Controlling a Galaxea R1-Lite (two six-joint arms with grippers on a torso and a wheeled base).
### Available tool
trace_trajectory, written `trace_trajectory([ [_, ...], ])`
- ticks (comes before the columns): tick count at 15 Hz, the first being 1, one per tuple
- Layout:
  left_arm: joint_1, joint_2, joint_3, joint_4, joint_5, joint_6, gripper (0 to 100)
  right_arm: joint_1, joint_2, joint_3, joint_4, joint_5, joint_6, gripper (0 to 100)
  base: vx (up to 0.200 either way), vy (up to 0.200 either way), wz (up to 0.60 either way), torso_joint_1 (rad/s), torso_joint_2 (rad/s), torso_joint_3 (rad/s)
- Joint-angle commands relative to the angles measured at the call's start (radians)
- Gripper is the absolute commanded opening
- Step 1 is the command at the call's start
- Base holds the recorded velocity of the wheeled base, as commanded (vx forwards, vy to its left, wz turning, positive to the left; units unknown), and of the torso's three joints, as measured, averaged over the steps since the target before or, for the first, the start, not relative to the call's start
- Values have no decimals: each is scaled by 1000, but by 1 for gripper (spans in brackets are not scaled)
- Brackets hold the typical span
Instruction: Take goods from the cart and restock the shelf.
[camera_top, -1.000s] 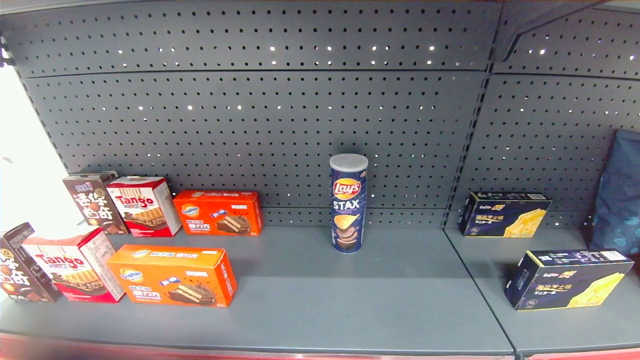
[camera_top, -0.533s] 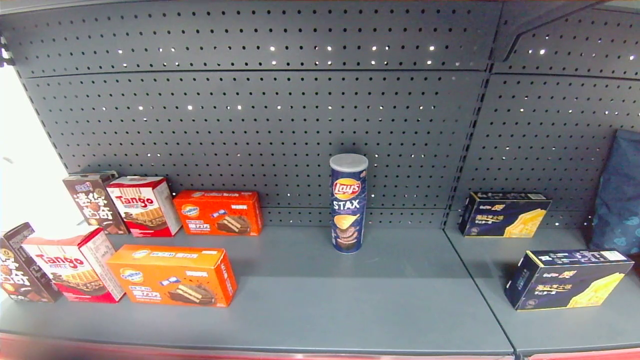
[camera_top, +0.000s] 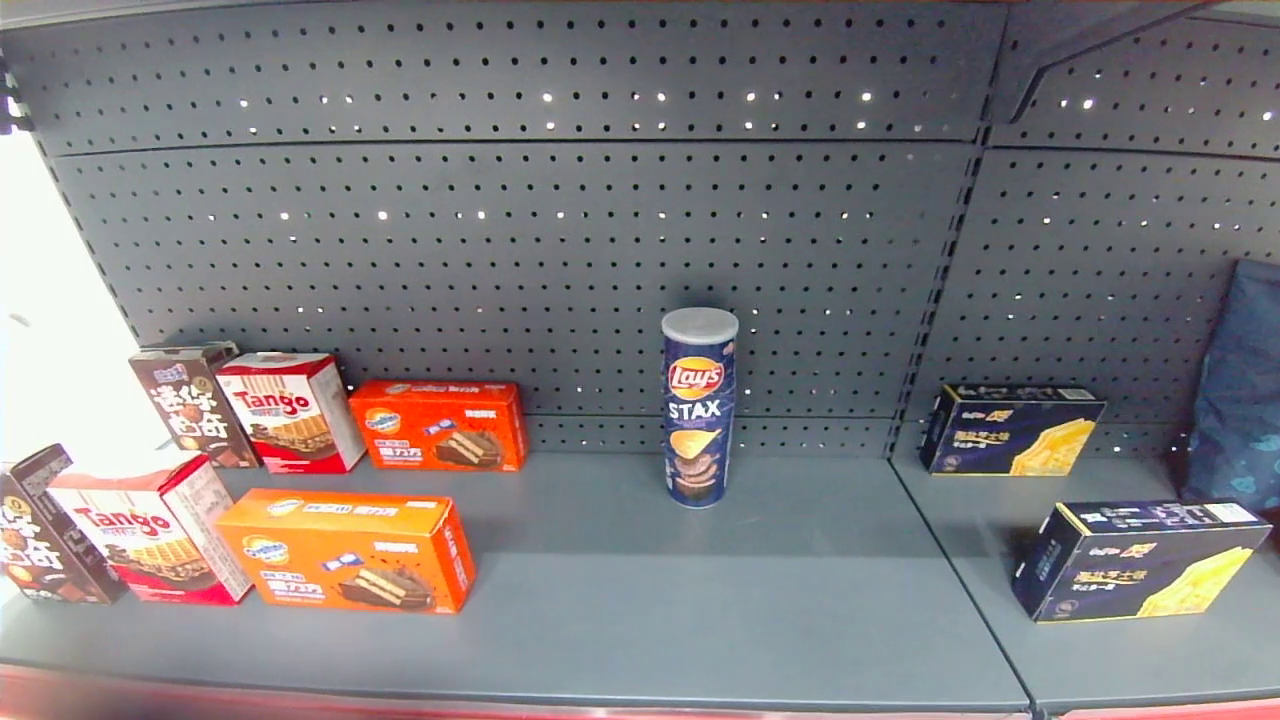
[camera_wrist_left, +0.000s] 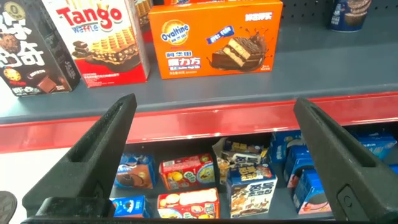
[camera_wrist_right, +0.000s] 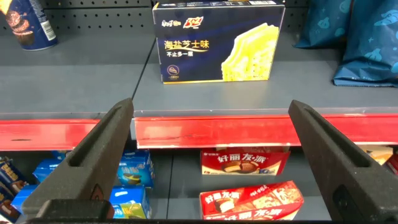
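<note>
Head view: shelf (camera_top: 700, 600) holds chip can (camera_top: 699, 405), front orange box (camera_top: 345, 550) | left jaws wide | right jaws wide

Grey shelf (camera_top: 650, 600), partly stocked with boxed snacks and one can.

A tall blue chip can (camera_top: 698, 410) stands upright at centre, near the pegboard back. At lower left a front brown box (camera_top: 40, 530), front wafer box (camera_top: 150, 530) and front orange box (camera_top: 345, 550) stand in a row. Behind them are a rear brown box (camera_top: 190, 405), rear wafer box (camera_top: 290, 410) and rear orange box (camera_top: 437, 425). At right, the rear navy box (camera_top: 1010, 430) and front navy box (camera_top: 1140, 560) stand apart.
</note>
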Motion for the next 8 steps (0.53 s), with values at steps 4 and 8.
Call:
trace_trajectory([
  [4,0,0,1,-1,0,1,100,0,1,0,0,1,0,100,0,0,600,5,7,2],
  [8,0,0,1,1,0,1,100,0,1,0,0,1,0,100,0,0,600,6,2,0],
])
